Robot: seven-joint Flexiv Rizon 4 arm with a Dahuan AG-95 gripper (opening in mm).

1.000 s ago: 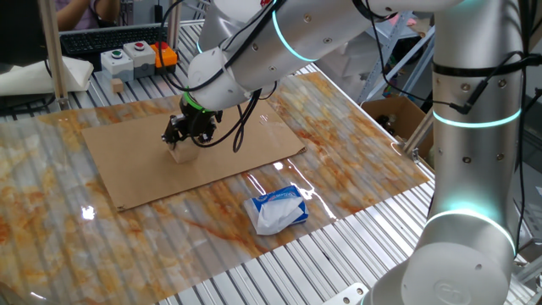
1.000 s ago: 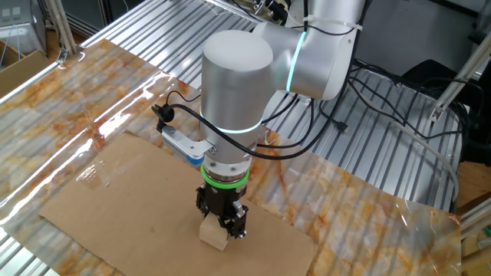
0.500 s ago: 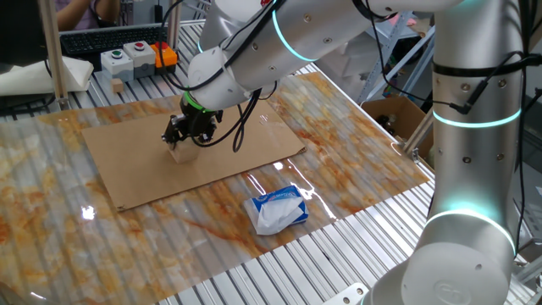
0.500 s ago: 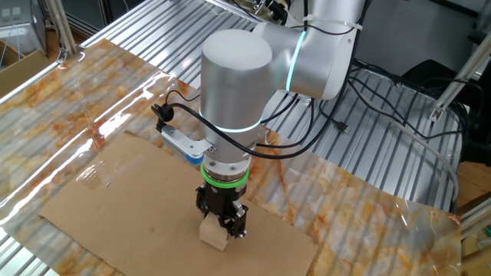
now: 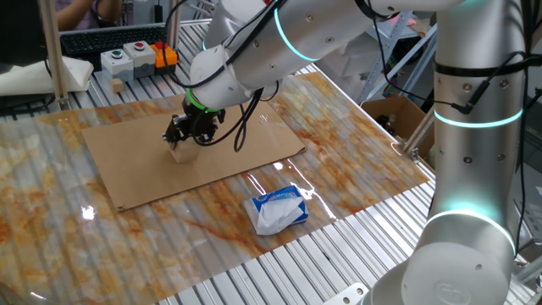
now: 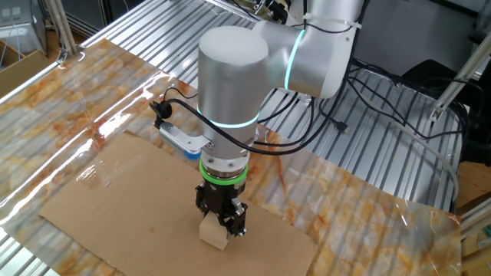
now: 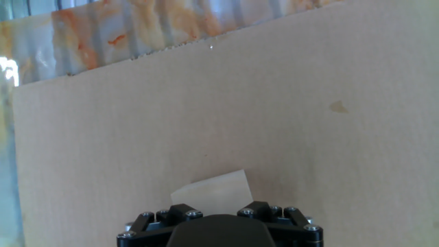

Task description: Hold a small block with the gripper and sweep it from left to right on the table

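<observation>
Gripper (image 6: pixel 221 222) is closed on the small block (image 6: pixel 214 234), which sits on the cardboard sheet (image 5: pixel 152 161) at its centre, toward 10 o'clock of the soft packet (image 5: pixel 277 209). Since a second ago it has barely shifted. Judgement: the sweep is just starting.

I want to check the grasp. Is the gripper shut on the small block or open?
Shut on it: the gripper fingers press both sides of the small block, which rests on the cardboard sheet.
</observation>
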